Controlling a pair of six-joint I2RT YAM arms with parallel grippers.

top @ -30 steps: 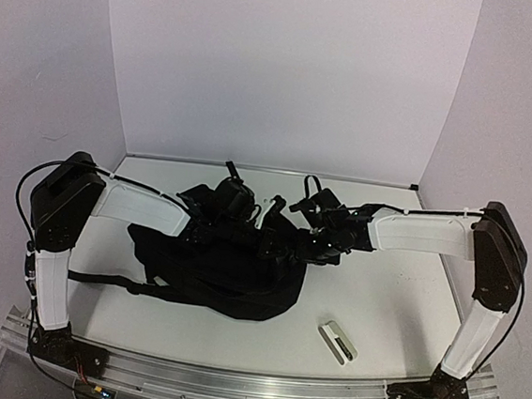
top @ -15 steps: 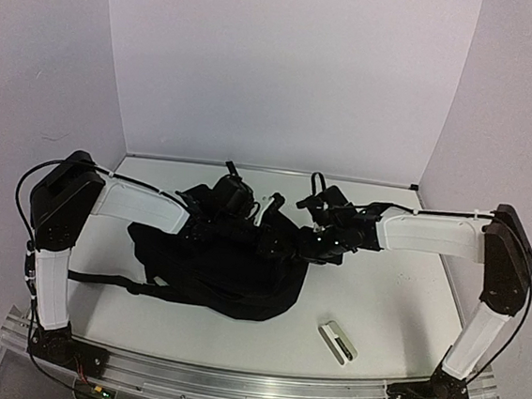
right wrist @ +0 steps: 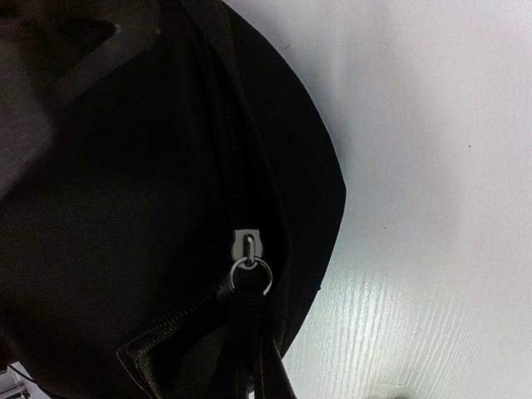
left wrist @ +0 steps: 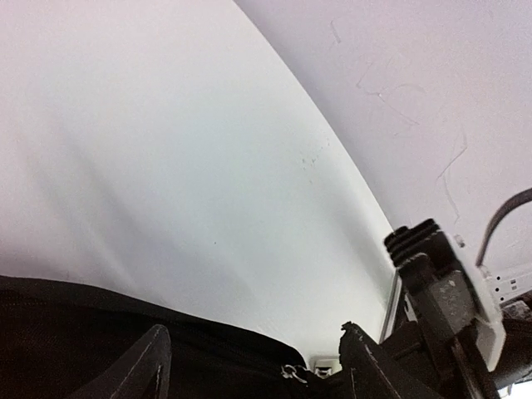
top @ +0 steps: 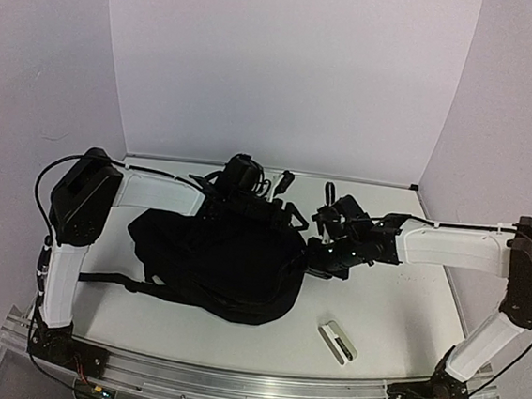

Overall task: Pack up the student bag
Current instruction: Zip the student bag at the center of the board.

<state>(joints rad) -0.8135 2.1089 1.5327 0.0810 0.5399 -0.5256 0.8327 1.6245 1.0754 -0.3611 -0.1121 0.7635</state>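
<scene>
The student bag (top: 221, 271) is lying slumped in the middle of the white worktop (top: 397, 306). The left claw (left wrist: 253, 337) is hanging over the bag's far edge with its fingers apart, gripping nothing. The right claw (top: 319, 259) is sitting closed at the bag's right edge beside a metal zipper ring (right wrist: 250, 274); whether it is pinching the pull I cannot tell.

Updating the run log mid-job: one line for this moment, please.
left gripper: open, over student bag | right gripper: shut, at zipper slider
</scene>
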